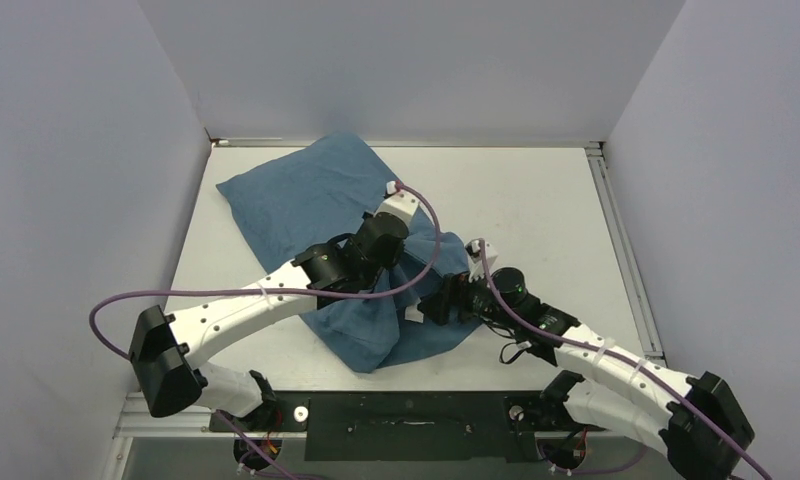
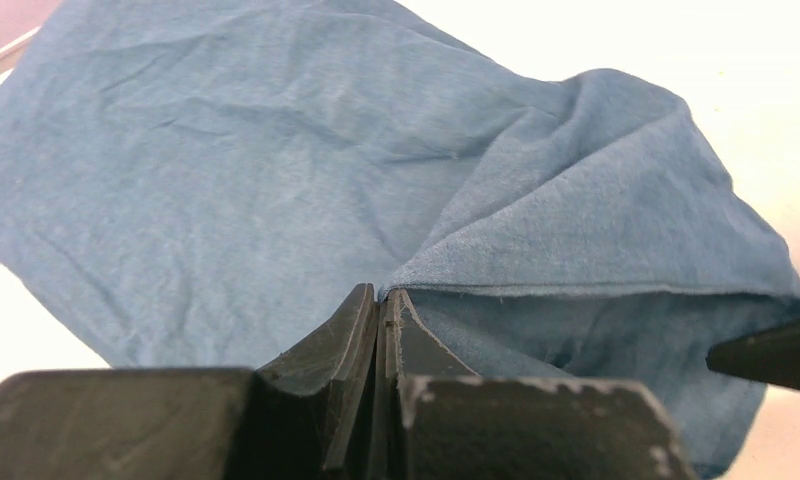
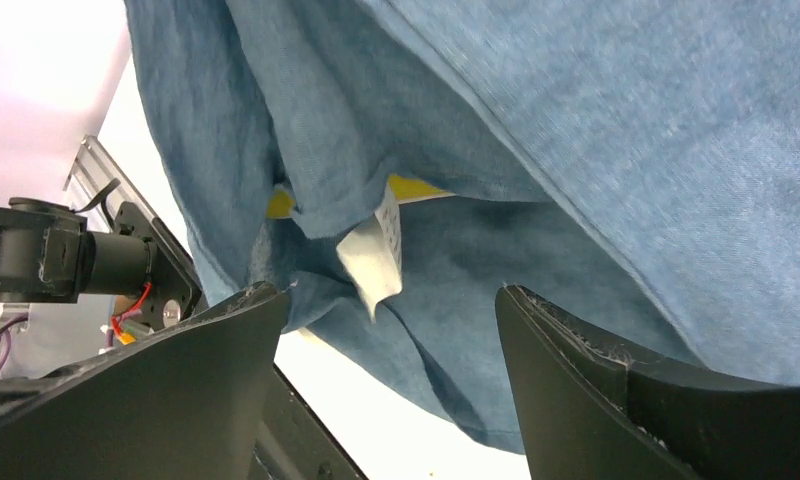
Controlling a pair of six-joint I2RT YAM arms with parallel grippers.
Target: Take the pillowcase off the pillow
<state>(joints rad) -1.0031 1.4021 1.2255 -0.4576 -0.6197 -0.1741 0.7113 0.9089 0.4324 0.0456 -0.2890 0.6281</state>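
Observation:
The slate-blue pillowcase [image 1: 306, 190] lies wrinkled across the table and covers the pillow. In the left wrist view my left gripper [image 2: 381, 292] is shut on the hem of the pillowcase [image 2: 276, 170] at its opening. In the top view its fingertips are hidden under the left wrist [image 1: 376, 245]. My right gripper [image 3: 386, 295] is open at the near opening [image 1: 431, 305], with nothing between its fingers. Of the pillow, only bits of the mustard-yellow edge [image 3: 411, 187] and the white tag [image 3: 376, 255] show under the pillowcase [image 3: 576, 120]. The tag also shows in the top view [image 1: 413, 315].
The white table [image 1: 536, 200] is walled at the left, back and right. A metal rail [image 1: 616, 240] runs along its right side. A black bar [image 1: 406, 415] lies at the near edge between the arm bases. Purple cables [image 1: 176, 295] loop over both arms.

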